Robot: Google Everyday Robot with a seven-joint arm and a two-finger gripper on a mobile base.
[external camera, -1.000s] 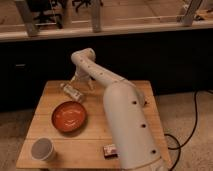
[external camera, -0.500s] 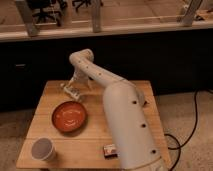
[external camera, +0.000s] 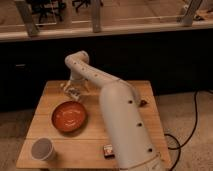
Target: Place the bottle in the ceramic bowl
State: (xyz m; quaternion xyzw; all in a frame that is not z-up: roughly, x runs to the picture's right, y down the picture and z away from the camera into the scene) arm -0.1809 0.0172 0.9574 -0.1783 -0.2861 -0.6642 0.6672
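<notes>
The small clear bottle (external camera: pixel 75 93) lies on the wooden table (external camera: pixel 125 90), just behind the far rim of the orange-red ceramic bowl (external camera: pixel 69 116). My gripper (external camera: pixel 73 88) is down at the bottle, right over it and partly hiding it. The white arm reaches from the lower right, bends at the back, and comes down to the table's back left. The bowl holds nothing.
A small grey-white cup (external camera: pixel 42 148) stands at the table's front left corner. A small dark packet (external camera: pixel 108 150) lies near the front edge beside the arm. Another dark item (external camera: pixel 143 102) lies at the right edge. A dark wall runs behind the table.
The gripper has moved slightly sideways over the bottle, at about the same height. The bottle, bowl and cup have not moved.
</notes>
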